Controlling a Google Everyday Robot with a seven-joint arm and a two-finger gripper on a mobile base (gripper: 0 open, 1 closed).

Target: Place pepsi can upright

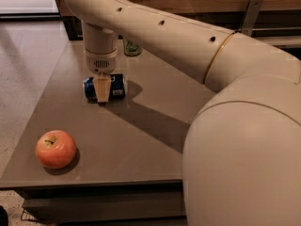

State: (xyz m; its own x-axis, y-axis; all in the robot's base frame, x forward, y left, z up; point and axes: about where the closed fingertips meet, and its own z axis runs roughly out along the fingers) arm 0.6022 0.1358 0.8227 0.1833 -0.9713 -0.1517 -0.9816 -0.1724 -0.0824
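The pepsi can (pixel 117 85) is dark blue with a white label panel. It lies on its side on the grey-brown table (pixel 141 145), towards the back left. My gripper (pixel 102 91) points straight down and sits over the middle of the can, down at the can's level, covering its centre. The can's two ends show to the left and right of the gripper. The can rests on the table top.
A red-orange apple (pixel 55 149) sits near the table's front left corner. A green can (pixel 132 47) stands at the back, partly hidden behind my arm. My large cream arm (pixel 188 36) spans the right side. The table's front edge (pixel 94 182) is near.
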